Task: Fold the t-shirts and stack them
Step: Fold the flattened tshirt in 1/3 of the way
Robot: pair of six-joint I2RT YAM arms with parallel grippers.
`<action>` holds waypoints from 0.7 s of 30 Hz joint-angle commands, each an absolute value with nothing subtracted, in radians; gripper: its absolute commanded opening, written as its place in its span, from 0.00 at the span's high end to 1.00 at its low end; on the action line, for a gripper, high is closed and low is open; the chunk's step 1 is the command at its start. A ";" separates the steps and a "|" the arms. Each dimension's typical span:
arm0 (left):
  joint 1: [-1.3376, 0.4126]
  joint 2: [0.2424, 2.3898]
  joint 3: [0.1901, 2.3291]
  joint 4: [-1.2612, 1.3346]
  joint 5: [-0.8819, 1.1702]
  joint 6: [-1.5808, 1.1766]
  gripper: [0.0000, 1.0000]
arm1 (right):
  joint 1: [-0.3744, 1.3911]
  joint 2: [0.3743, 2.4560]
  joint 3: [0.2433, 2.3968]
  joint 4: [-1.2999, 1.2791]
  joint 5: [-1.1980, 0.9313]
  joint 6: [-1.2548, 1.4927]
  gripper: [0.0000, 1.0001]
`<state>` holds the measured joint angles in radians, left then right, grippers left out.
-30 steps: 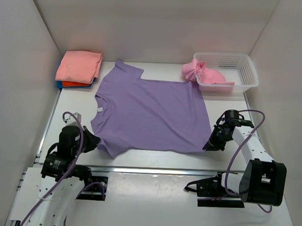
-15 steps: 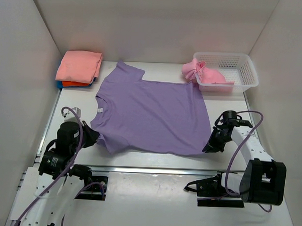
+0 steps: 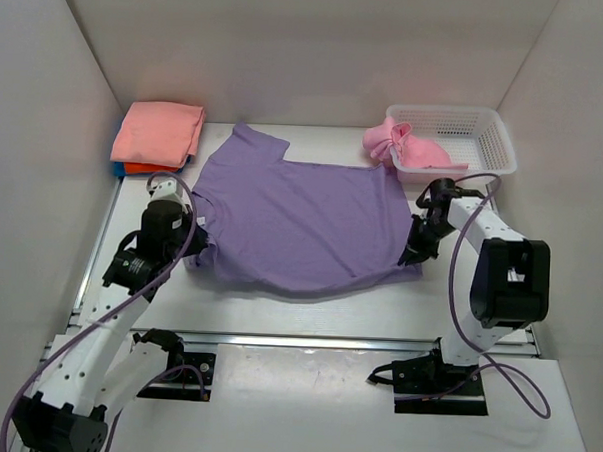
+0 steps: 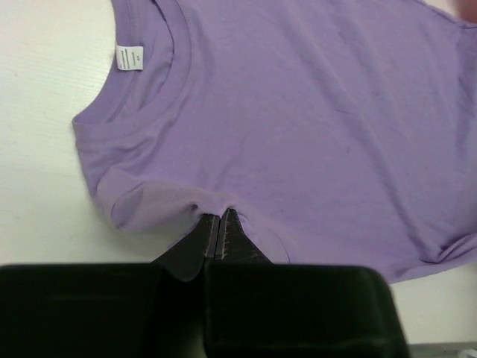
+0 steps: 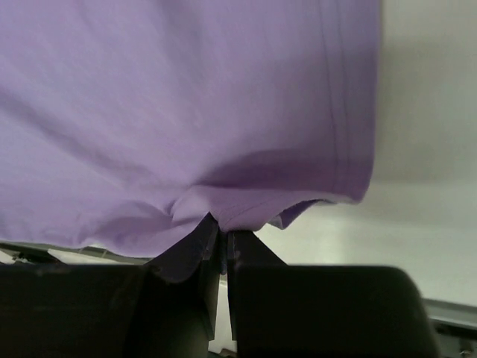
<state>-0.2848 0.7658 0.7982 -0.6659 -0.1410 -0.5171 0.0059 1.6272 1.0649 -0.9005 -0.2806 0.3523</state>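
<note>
Left hand [image 4: 216, 224] is pinched tight on the near edge of the lavender t-shirt [image 4: 298, 112], just beside the tucked-in near sleeve. Right hand [image 5: 221, 227] is clamped the same way on the near hem corner, with cloth bunched at its tips. So both hands hold the same shirt, left end and right end.

The shirt looks thin, soft and light. It likely drapes and sags between the two grips, slides easily on the desk [image 3: 428, 302] and wrinkles fast. It has no stiffness, so an edge pinch near the corners is the sensible hold, with both ends carried level or the fold line goes crooked.

The shirt body spreads away from both hands toward the back wall, mostly flat, collar and label [image 4: 129, 57] on the left, hem on the right. In the top view the near edge looks raised, with a shadow under it.

Folded salmon-pink tee [image 3: 158, 130] sits on the orange tee [image 3: 144, 168] far left, well apart. Light pink tee [image 3: 410, 149] hangs over the basket [image 3: 486, 129] rim, far right.
</note>
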 commanded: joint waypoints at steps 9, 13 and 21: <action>-0.273 0.989 0.952 -0.578 -0.230 -0.454 1.00 | -0.026 1.816 1.281 -0.911 -0.259 0.273 1.00; -0.294 1.083 1.009 -0.578 -0.271 -0.436 1.00 | -0.037 1.856 1.301 -0.890 -0.281 0.270 1.00; -0.282 1.190 1.038 -0.569 -0.293 -0.457 1.00 | -0.032 1.897 1.348 -0.877 -0.290 0.272 1.00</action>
<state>-0.2897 1.1824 1.0111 -0.5900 -0.2562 -0.4507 -0.0334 1.8904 1.3067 -0.8970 -0.2798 0.2844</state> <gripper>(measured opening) 0.015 0.030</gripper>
